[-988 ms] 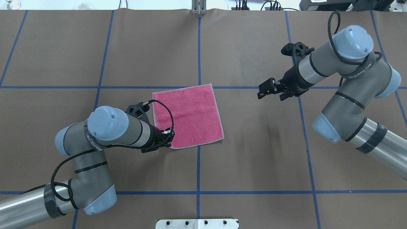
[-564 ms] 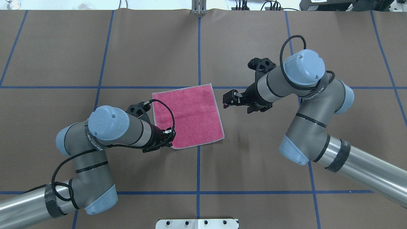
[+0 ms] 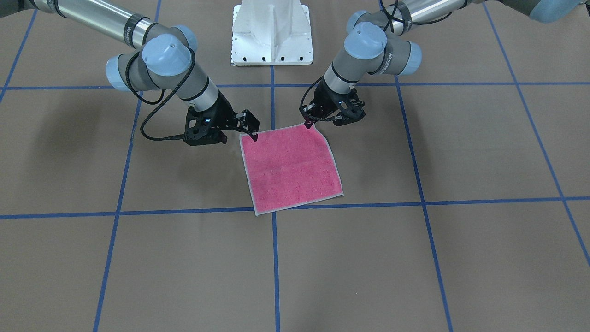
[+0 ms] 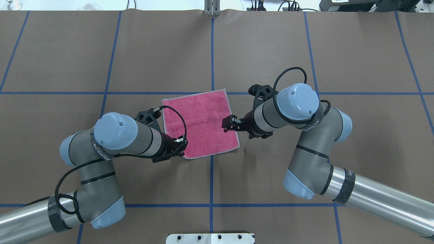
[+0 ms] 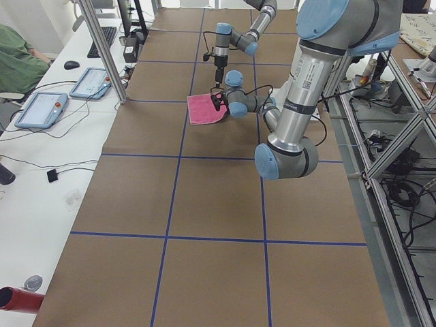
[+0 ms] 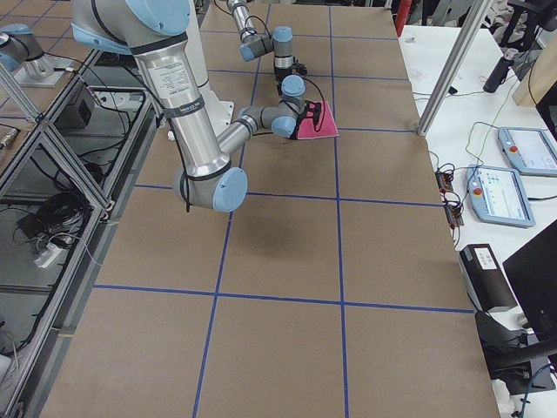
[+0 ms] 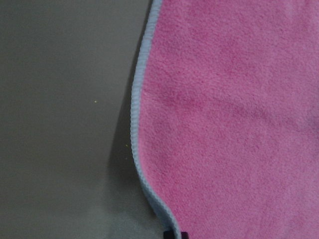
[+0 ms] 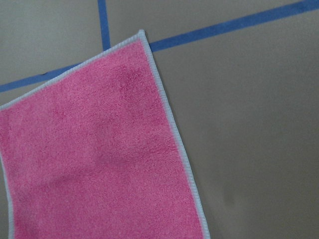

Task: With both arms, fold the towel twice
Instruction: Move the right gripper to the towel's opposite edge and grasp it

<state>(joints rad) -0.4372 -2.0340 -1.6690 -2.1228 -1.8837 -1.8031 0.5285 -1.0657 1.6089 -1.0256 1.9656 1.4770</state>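
Fig. | towel (image 4: 203, 118) flat, pink up | left gripper (image 3: 309, 121) at near corner, closed on it | right gripper (image 3: 251, 127) spread at the neighbouring corner | I judge: paired for lifting this edge together

Fuzzy terry towel (image 4: 200, 125) — matt paper table (image 4: 271, 51).

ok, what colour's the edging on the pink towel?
Light grey stitched edging around the pink square terry towel; clearest in right wrist view.

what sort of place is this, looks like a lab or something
Most likely a robotics lab: a left arm and right arm reach over a table covered in brown paper gridded with blue tape, and touchscreen control pendants lie on the side bench.
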